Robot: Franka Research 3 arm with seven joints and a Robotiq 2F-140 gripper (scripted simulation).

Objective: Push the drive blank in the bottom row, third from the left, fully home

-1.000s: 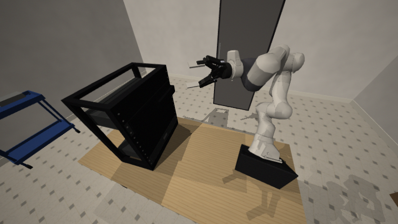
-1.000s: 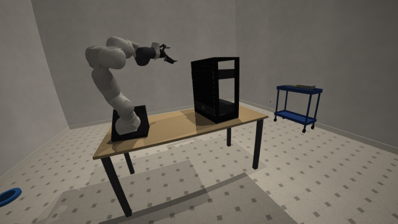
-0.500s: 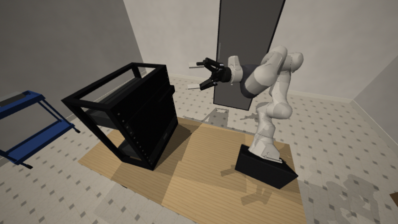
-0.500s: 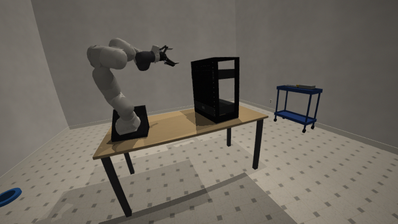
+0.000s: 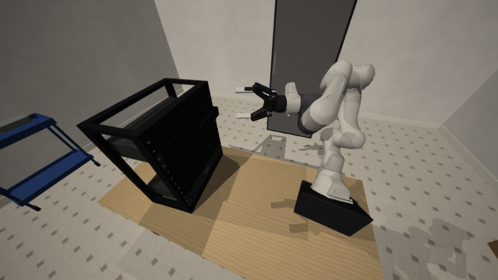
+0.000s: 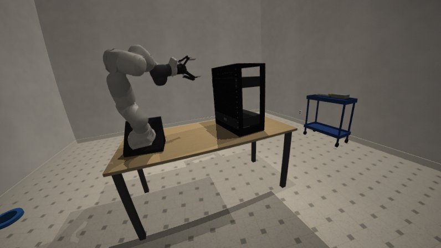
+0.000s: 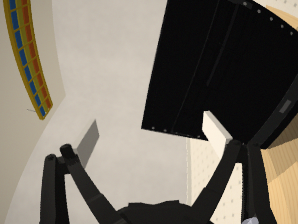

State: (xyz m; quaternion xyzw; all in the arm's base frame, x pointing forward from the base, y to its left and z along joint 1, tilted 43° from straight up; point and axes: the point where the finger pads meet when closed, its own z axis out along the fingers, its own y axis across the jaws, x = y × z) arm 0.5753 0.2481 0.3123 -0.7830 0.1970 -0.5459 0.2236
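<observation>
Standing on a light wooden table [image 6: 191,148] with black legs, the black open-frame equipment rack [image 5: 91,129] sits near the far end, and the white 7-joint robot arm [image 5: 334,104] is mounted on a black box-shaped pedestal [image 5: 362,222] near the other end. Black 2-finger gripper [image 5: 245,102] is spread wide, nothing between the fingers, light pads [image 5: 243,115] at the tips. It hangs in the air, level with the rack's upper part, well apart from the rack front, pointing toward it. In the exterior view the gripper [image 6: 190,67] is between arm and rack [image 6: 262,92], above the table.

Rack front faces the arm; the black storage chassis front [image 5: 188,139] is dark and the separate drive blanks cannot be told apart, so which one stands out is not readable. The target blank would be low on that front, not resolvable here. Wrist view shows the dark rack face [image 7: 220,76] ahead and right of the fingers, rows of small dots along its edges.

Blue 2-shelf cart [image 6: 342,120] on wheels stands off by the wall, away from the table. Dark grey door panel [image 5: 306,41] is behind the arm. Small blue ring-shaped object [image 6: 15,212] lies on the tiled floor.
</observation>
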